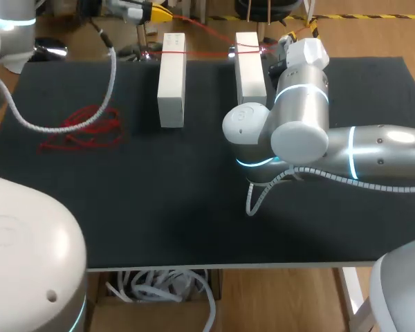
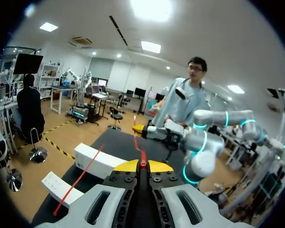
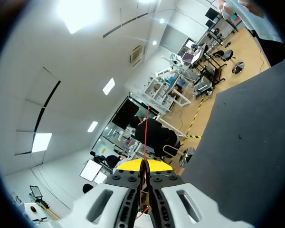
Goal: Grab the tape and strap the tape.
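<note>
Left gripper [image 2: 143, 166], right gripper [image 3: 145, 165]: fingers pinching red tape [image 1: 207, 52] taut over white blocks [image 1: 171, 79]; overpull and it could slip or topple one

Bare table [image 1: 207, 93] runs between the two white blocks [image 1: 171, 79], with red tape [image 1: 209, 52] stretched across their far ends.

Right arm [image 1: 301, 104]: silver-grey tubular links, white rounded joint caps, cyan light rings, white coiled cable [image 1: 266, 187]. Left arm [image 1: 7, 28]: same finish, cyan ring, pale braided hose [image 1: 113, 69]. Left gripper [image 2: 142, 166], right gripper [image 3: 143, 165]: pale grey slotted fingers, yellow tips, black screwed centre plates.
</note>
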Controlling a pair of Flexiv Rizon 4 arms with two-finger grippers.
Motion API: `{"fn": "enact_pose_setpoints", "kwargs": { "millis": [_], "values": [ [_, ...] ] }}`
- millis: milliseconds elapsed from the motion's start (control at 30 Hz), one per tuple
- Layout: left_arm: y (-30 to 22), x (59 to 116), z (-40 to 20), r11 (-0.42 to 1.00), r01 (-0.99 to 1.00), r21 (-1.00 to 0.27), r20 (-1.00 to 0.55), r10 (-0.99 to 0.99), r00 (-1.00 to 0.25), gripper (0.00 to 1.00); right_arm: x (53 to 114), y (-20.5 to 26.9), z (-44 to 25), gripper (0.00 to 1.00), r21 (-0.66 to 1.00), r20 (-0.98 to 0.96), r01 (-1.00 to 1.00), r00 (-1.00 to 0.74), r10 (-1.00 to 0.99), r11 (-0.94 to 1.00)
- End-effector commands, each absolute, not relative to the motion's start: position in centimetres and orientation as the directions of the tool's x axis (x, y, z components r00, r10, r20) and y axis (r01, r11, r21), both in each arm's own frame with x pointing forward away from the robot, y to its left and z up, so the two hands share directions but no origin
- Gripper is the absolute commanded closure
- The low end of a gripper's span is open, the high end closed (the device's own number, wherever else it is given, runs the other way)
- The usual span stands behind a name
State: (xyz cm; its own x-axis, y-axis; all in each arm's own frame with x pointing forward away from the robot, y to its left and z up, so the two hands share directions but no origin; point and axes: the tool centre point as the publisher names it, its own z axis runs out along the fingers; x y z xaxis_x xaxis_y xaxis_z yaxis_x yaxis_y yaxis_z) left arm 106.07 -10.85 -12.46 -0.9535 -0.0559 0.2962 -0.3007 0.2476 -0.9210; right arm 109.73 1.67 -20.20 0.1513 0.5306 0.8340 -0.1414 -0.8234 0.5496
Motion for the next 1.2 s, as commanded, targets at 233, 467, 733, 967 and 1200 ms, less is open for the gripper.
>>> {"fn": "enact_pose_setpoints", "kwargs": {
  "millis": [233,467,733,967,1200],
  "values": [
    [-10.9,106.5,-11.9,0.715,-0.411,-0.566,0.453,-0.148,-0.879,1.00,109.7,1.7,-19.9,1.00,0.550,0.833,-0.139,0.157,0.530,-0.823],
    [-10.9,106.5,-11.9,0.715,-0.411,-0.566,0.453,-0.148,-0.879,1.00,109.7,1.7,-19.9,1.00,0.550,0.833,-0.139,0.157,0.530,-0.823],
    [-10.9,108.6,-11.6,0.849,-0.376,-0.372,0.289,-0.279,-0.916,1.00,109.7,1.7,-19.9,1.00,0.550,0.833,-0.139,0.157,0.530,-0.823],
    [-12.1,110.7,-11.0,0.927,-0.291,-0.237,0.129,-0.267,-0.955,1.00,109.7,1.7,-19.9,1.00,0.550,0.833,-0.139,0.157,0.530,-0.823],
    [-13.8,111.7,-11.5,0.950,-0.224,-0.218,0.062,-0.216,-0.974,1.00,109.7,1.7,-19.9,1.00,0.550,0.833,-0.139,0.157,0.530,-0.823]
  ]
}}
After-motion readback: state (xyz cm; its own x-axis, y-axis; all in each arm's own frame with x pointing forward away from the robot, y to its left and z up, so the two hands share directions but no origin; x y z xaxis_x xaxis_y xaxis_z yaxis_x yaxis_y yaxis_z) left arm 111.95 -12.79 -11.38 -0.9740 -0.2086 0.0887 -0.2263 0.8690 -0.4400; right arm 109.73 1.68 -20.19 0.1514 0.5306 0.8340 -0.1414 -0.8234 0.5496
